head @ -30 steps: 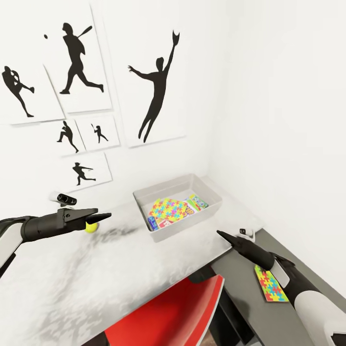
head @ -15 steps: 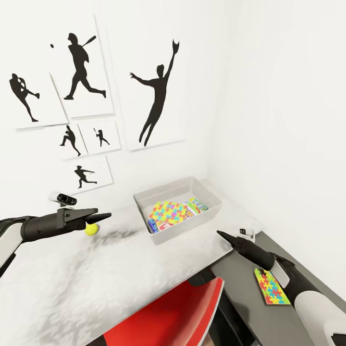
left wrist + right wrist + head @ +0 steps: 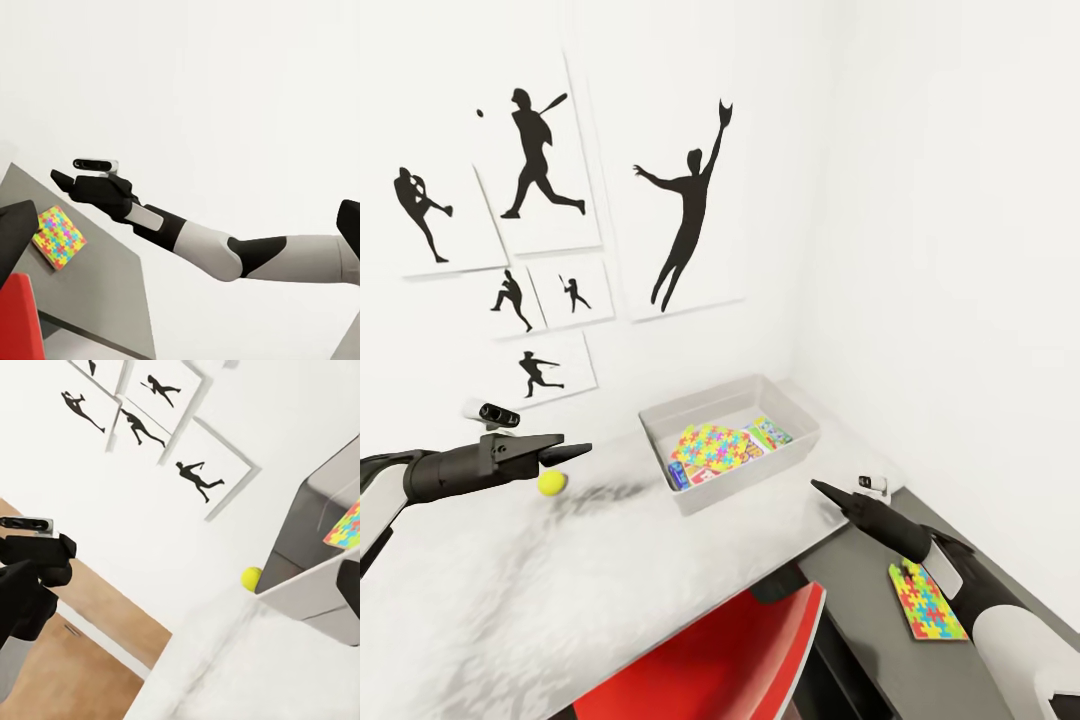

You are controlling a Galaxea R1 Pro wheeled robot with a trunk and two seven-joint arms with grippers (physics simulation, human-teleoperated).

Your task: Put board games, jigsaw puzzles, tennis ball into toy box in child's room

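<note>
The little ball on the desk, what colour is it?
The tennis ball is yellow-green, clearest in the head view.

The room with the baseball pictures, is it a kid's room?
Probably yes, a child's room. Black silhouette sports pictures hang on the white wall, a grey toy box full of colourful games sits on the desk, and a tennis ball and a jigsaw puzzle lie nearby.

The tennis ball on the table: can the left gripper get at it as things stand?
Probably yes. The tennis ball lies in the open on the table, just below the left gripper, and nothing stands between them.
</note>
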